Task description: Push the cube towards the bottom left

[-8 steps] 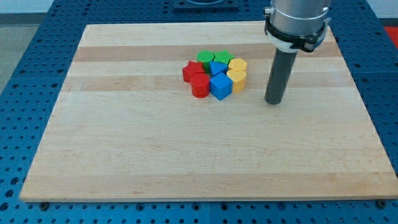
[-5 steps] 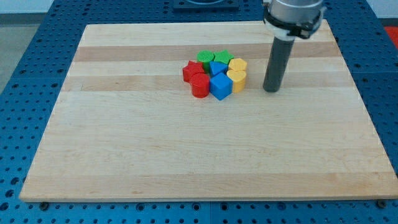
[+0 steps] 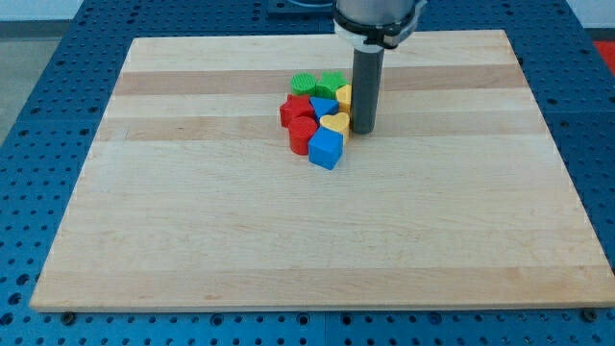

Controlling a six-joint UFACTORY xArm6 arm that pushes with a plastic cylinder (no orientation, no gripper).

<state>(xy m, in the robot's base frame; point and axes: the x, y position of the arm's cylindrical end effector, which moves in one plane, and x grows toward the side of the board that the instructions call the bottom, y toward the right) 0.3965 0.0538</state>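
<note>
The blue cube (image 3: pixel 326 149) sits at the lower right of a tight cluster of blocks near the board's upper middle. My tip (image 3: pixel 363 130) rests on the board just right of the cluster, against the yellow heart-shaped block (image 3: pixel 336 123) that lies above the cube. A second yellow block (image 3: pixel 343 95) is partly hidden behind the rod. The cube is tilted, one corner pointing to the view's bottom.
Packed with them are a blue triangular block (image 3: pixel 322 106), two red blocks (image 3: pixel 294 109) (image 3: pixel 302 135) and two green blocks (image 3: pixel 303 84) (image 3: pixel 331 83). The wooden board (image 3: pixel 192 231) lies on a blue perforated table (image 3: pixel 58 96).
My tip has moved left and slightly up into the cluster's right side. The yellow blocks and the whole cluster have shifted left, and the blue cube has slid down-left.
</note>
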